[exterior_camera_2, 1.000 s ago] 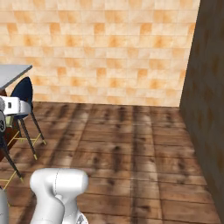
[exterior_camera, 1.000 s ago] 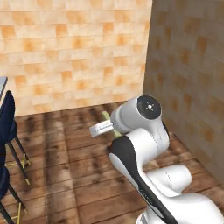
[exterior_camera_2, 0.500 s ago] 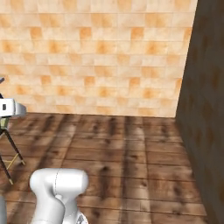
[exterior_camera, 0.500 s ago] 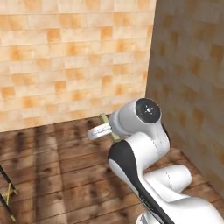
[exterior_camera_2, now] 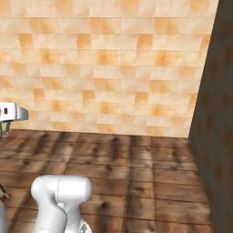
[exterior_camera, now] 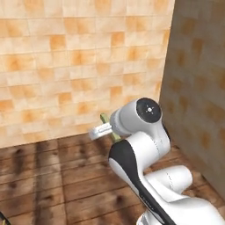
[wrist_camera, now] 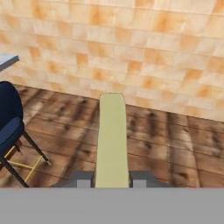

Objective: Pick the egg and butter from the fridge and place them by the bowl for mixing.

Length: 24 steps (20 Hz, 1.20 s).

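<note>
The slim pale yellow-green stick of butter (wrist_camera: 111,140) is clamped between the two dark finger tips of the gripper (wrist_camera: 111,179), which close narrowly around its middle only; its two ends jut free on either side of the hand. That is the weak point, in my judgement: soft butter held near its middle has both ends free, so a sharp swing of the arm or a jolt from the driving base could let it pivot, slide out or bend, and it would drop to the dark wooden plank floor (exterior_camera_2: 136,168), far from any counter. The orange tiled wall (exterior_camera: 66,66) stands not far beyond the stick, so a turn made too near it could knock a tip.

The white arm is folded compactly, its round elbow joint (exterior_camera: 147,110) raised and the forearm reaching level away from that joint toward the tiled wall; the butter (exterior_camera: 109,124) pokes out just beside the wrist. In the hand view the gripper looks out almost horizontally, with a dark blue chair (wrist_camera: 11,127) low to one side, near the wall.
</note>
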Tool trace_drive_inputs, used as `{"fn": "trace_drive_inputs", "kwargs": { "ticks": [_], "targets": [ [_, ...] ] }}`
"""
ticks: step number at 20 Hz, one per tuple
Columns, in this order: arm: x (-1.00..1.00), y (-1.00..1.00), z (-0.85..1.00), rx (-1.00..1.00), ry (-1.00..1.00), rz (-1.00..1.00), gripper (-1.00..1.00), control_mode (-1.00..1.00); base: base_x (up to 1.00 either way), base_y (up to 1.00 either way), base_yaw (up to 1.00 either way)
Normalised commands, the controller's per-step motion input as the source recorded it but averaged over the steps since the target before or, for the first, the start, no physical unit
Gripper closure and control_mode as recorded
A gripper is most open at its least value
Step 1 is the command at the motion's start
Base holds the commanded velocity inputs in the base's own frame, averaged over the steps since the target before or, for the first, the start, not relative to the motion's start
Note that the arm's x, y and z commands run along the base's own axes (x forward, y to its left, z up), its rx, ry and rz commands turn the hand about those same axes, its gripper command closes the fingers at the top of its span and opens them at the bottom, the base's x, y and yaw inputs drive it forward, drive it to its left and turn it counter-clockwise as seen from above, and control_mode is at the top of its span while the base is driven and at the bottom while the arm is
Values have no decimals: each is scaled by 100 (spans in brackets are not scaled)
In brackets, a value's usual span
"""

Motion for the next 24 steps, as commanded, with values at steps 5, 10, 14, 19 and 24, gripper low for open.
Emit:
{"fn": "trace_drive_inputs", "kwargs": {
  "ticks": [5, 10, 14, 19, 24],
  "targets": [
    [0, 0, 0, 0, 0, 0, 100, 100, 100, -1, 30],
    [0, 0, 0, 0, 0, 0, 100, 100, 87, -13, 68],
    [0, 0, 0, 0, 0, 0, 100, 100, 31, -2, 90],
    [0, 0, 0, 0, 0, 0, 100, 100, 20, -22, 85],
    [0, 0, 0, 0, 0, 0, 100, 100, 59, -100, 16]
  ]
}}
